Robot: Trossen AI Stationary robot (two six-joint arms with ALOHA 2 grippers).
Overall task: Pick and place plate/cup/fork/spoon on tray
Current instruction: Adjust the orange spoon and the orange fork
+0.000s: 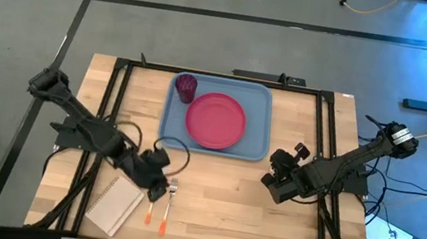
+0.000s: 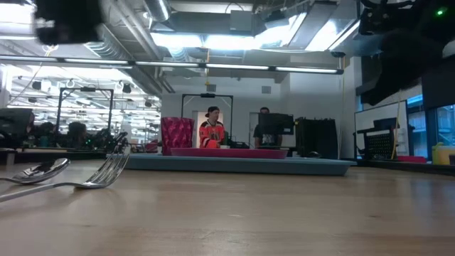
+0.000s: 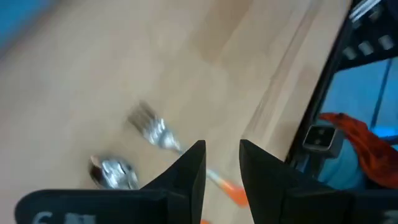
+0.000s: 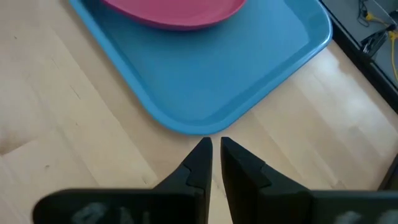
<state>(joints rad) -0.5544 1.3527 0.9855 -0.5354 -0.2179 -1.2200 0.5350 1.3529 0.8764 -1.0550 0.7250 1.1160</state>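
Note:
The pink-red plate [image 1: 215, 121] and the dark red cup [image 1: 186, 87] rest on the light blue tray [image 1: 256, 146] at the table's far middle. The fork [image 1: 169, 201] and the spoon [image 1: 149, 209] lie side by side on the table near the front left, orange handles toward the near edge. My left gripper [image 1: 156, 185] hovers over them, open. In its wrist view [image 3: 222, 163] the fork's handle [image 3: 225, 186] runs under the gap between the fingers, with the spoon's bowl [image 3: 115, 172] beside it. My right gripper [image 1: 275, 185] is shut and empty, right of the tray's near right corner [image 4: 199, 127].
A white spiral notebook [image 1: 114, 206] lies at the front left, next to the spoon. My left arm's dark cable [image 1: 171, 151] loops above the table by the tray's near left corner. Bare wood lies between the tray and the near edge. People sit in the room behind [image 2: 212, 131].

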